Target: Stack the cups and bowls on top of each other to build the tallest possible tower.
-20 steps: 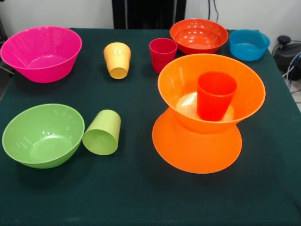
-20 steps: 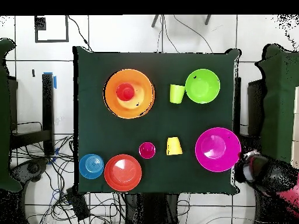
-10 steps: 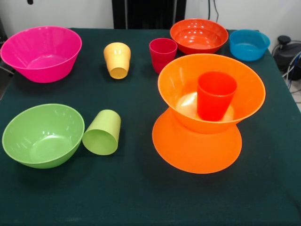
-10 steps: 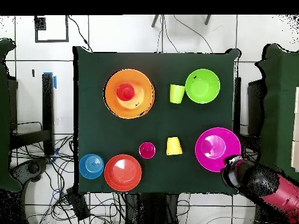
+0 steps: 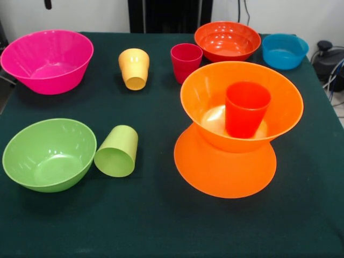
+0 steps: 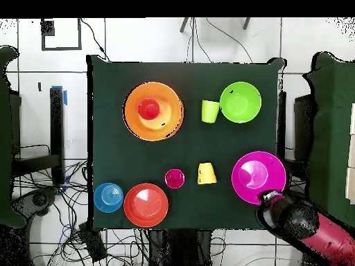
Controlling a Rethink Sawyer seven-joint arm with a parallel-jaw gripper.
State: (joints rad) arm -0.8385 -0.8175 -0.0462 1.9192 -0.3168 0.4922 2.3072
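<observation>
The tower stands at the front view's right: an upside-down orange bowl (image 5: 224, 172), an upright orange bowl (image 5: 279, 107) on it, and a red-orange cup (image 5: 246, 109) inside. The pink bowl (image 5: 47, 60) sits upright at the far left. My gripper (image 6: 270, 201) hangs by the pink bowl's (image 6: 253, 173) rim in the overhead view. In the front view only the gripper's dark tip (image 5: 47, 4) shows at the top edge. Mid-table, the yellow-orange cup (image 5: 134, 68) lies on its side and the magenta-red cup (image 5: 186, 62) stands. The lime cup (image 5: 117, 151) lies on its side.
A lime green bowl (image 5: 48, 154) sits beside the fallen lime cup. A red-orange bowl (image 5: 227, 41) and a small blue bowl (image 5: 285, 51) stand at the far right. Everything rests on a dark green table (image 5: 161, 226). Cables lie on the floor around it.
The red arm has swung in from beyond the table's edge toward the pink bowl, and its tip now shows in the front view. No cup or bowl has moved.
</observation>
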